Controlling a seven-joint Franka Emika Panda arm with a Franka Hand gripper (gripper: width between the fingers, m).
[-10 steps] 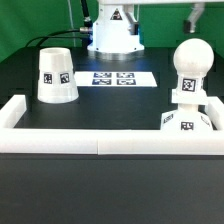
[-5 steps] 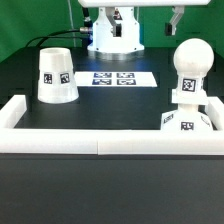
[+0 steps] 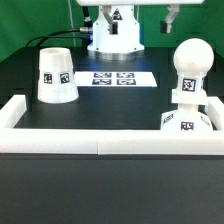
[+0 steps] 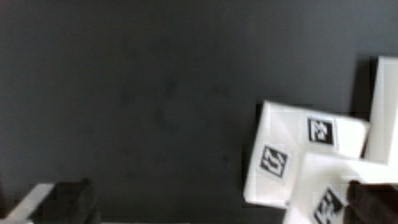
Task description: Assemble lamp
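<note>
The lamp base [image 3: 187, 121] sits at the exterior view's right by the front rail, and the rounded bulb [image 3: 191, 64] stands upright on it. The cone shade [image 3: 56, 76] stands alone at the left. My gripper [image 3: 172, 16] hangs high at the back right, behind and above the bulb, touching nothing. In the wrist view the gripper [image 4: 217, 198] is open and empty, its dark fingers [image 4: 52, 201] wide apart. Blurred white tagged surfaces [image 4: 295, 148] lie below it to one side; I cannot tell which part they are.
The marker board [image 3: 119, 78] lies flat in the middle at the back, in front of the arm's white pedestal [image 3: 114, 38]. White border rails run along the front [image 3: 100, 141] and the left side [image 3: 14, 112].
My gripper has moved toward the exterior view's left along the top edge, most of it in the first half second. The lamp parts have not moved.
</note>
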